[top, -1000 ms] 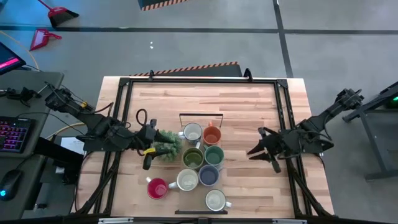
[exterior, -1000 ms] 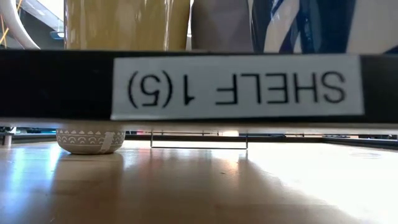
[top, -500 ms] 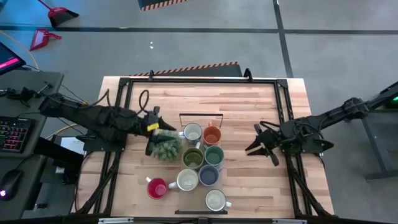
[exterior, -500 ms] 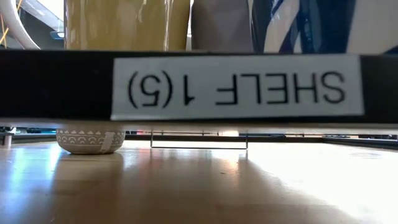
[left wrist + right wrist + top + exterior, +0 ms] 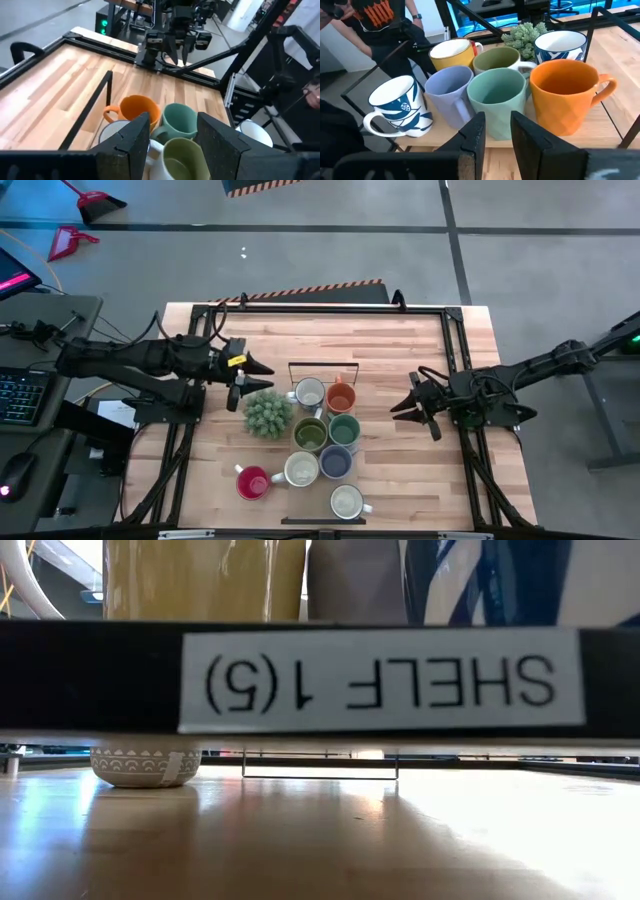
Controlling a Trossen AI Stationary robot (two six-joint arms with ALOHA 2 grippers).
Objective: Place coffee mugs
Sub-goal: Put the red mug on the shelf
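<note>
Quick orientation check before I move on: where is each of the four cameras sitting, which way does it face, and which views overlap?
High view: overhead, straight down on the table; both arms, left tool, right tool.
Low view: table height, level; a "SHELF 1(5)" label blocks most, no arm shows.
Left wrist view: faces across the mugs to the right tool; own fingers at bottom.
Right wrist view: faces the mugs; own fingers at bottom.
Shared: orange mug, teal mug.

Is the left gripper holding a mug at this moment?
No, in the high view the left gripper hangs empty over bare wood, above the potted plant and apart from the mugs.
</note>
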